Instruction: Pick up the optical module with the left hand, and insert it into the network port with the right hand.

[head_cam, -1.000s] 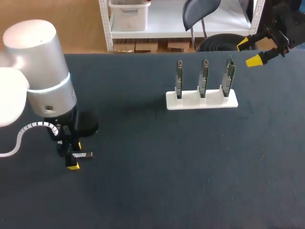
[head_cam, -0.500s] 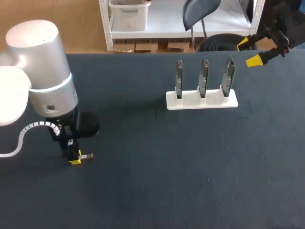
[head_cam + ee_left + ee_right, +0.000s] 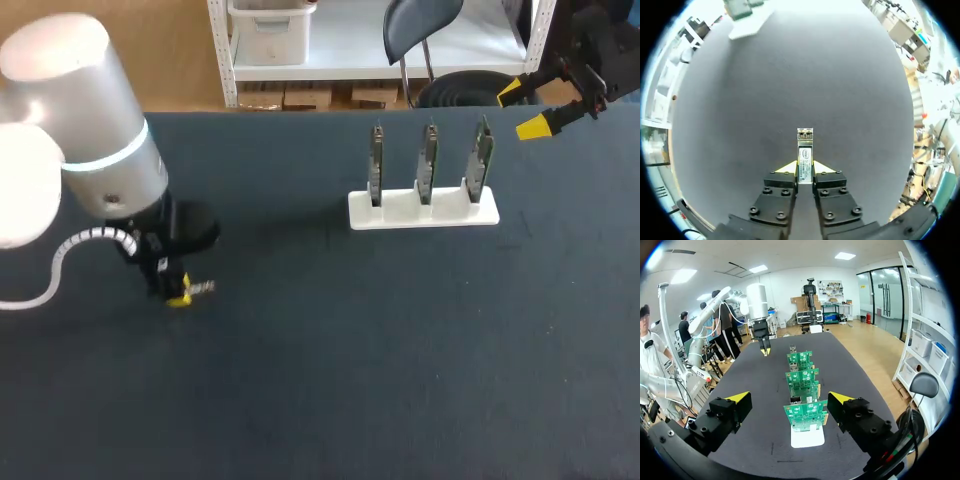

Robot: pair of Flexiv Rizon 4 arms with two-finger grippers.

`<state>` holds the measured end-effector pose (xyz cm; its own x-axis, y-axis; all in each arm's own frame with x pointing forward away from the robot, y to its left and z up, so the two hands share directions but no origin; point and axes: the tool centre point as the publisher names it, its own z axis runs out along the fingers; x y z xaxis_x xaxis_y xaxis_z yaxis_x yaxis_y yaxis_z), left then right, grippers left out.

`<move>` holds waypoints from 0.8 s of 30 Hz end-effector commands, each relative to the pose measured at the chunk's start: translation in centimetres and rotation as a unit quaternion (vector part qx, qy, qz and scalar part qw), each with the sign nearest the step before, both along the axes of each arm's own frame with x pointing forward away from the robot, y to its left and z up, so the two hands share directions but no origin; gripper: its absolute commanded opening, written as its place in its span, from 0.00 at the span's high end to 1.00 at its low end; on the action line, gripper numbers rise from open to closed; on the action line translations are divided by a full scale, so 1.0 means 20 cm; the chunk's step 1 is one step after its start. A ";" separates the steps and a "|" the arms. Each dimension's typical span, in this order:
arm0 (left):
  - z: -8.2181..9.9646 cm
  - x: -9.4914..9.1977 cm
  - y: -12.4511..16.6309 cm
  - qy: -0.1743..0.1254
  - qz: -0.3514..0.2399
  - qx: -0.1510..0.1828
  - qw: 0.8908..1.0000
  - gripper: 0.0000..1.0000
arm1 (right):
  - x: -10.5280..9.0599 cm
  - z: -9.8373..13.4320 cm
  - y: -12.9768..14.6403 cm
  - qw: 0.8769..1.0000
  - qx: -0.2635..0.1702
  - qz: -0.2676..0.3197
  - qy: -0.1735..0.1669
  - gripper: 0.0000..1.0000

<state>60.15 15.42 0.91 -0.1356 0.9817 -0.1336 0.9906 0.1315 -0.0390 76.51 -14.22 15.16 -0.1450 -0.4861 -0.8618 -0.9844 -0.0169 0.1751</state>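
The optical module (image 3: pixel 200 288), a small silver bar, sticks out of my left gripper (image 3: pixel 180 296), which is shut on it at the table's left side. In the left wrist view the module (image 3: pixel 805 150) stands lengthwise between the yellow tips of the left gripper (image 3: pixel 805 168), its port end pointing away over the dark mat. A white holder (image 3: pixel 423 211) at the back right carries three upright green boards (image 3: pixel 428 160) with the network ports. My right gripper (image 3: pixel 527 109) hangs open behind the holder's right end. From the right wrist the nearest board (image 3: pixel 805 415) lies just ahead of the open right gripper (image 3: pixel 790 399).
A dark mat (image 3: pixel 400 350) covers the whole table. A white coiled cable (image 3: pixel 60 265) hangs from my left arm near the left edge. The table's back edge (image 3: pixel 300 112) runs just behind the holder.
My left gripper shut on the module, lifted it off the mat and carried it a little back and to the right. The right arm stayed still.
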 end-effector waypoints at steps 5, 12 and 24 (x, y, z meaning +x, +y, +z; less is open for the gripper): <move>0.16 0.29 -0.14 -0.028 0.043 -0.071 0.996 1.00 | -0.01 0.00 0.00 1.000 0.000 -0.003 -0.002 0.00; 0.45 0.63 -0.28 -0.086 0.111 -0.205 0.969 1.00 | -0.01 0.00 0.00 1.000 0.000 -0.003 -0.002 0.00; 0.88 1.01 -0.80 -0.156 0.058 -0.360 0.918 1.00 | -0.01 0.00 0.00 1.000 0.000 -0.003 -0.002 0.00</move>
